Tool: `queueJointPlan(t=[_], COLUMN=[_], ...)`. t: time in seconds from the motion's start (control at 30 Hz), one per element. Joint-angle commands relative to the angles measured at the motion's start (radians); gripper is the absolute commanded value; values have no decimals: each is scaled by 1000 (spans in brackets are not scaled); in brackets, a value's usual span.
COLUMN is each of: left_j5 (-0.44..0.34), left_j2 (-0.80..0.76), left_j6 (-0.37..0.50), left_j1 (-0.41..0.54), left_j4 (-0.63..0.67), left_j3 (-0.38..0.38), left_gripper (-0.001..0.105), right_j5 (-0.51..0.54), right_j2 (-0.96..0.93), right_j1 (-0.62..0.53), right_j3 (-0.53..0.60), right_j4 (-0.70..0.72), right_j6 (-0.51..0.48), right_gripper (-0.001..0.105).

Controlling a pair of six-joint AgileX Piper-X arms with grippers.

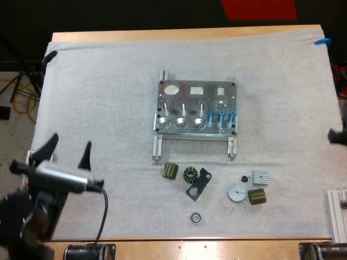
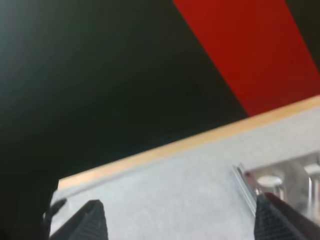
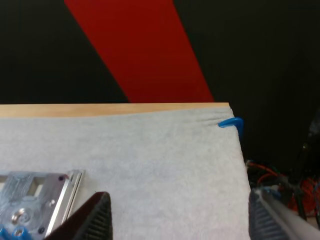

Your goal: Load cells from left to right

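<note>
high view: metal fixture [image 1: 196, 106] lies flat mid-mat on its two rails, square to the wooden table [image 1: 184, 34]. three blue cylinders [image 1: 221, 115] stand upright in a row on the fixture's right half near its front edge, just beside each other. left of them on the same plate are silver posts [image 1: 183, 108].

loose parts lie on the white mat [image 1: 108, 97] in front of the fixture, apart from it:
- ribbed olive block [image 1: 170, 171]
- dark toothed ring [image 1: 190, 174], touching a black bracket [image 1: 199, 184]
- small bearing [image 1: 196, 218], nearest the mat's front edge
- further right, a tiny black piece [image 1: 244, 178] and a ribbed silver square [image 1: 260, 177]
- silver disc [image 1: 236, 192] w/ a second olive block [image 1: 257, 196] just beside it

left gripper [image 1: 68, 150] hangs over the mat's front-left area, well apart from the fixture and the parts. its fingers are spread wide w/ nothing btw them.

left wrist view: the two black fingers [image 2: 87, 222] stand far apart, clear of everything. one is near the fixture's corner, and the table's far edge is ahead.

right wrist view: right gripper [image 3: 180, 220] is likewise spread wide and empty, over bare mat. the fixture's corner w/ blue cylinders shows near one finger, and the mat's far edge is ahead.
</note>
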Motion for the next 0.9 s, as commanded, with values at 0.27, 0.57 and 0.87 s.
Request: queueJointPlan(t=[0.27,0.57,0.87], left_j5=[4,-1,-25], left_j2=[-266,-481,-487], left_j6=[11,11,-4], left_j1=[-4,-4,1], left_j4=[171,353,511], left_j3=[54,95,93], left_gripper=[61,61,61], right_j5=[2,5,44], right_j2=[-348,-651,-706], right_j1=[-4,-4,-2], right_j3=[188,301,337], right_j4=[20,126,180], right_j6=[-15,-10,-5], right_gripper=[58,58,58])
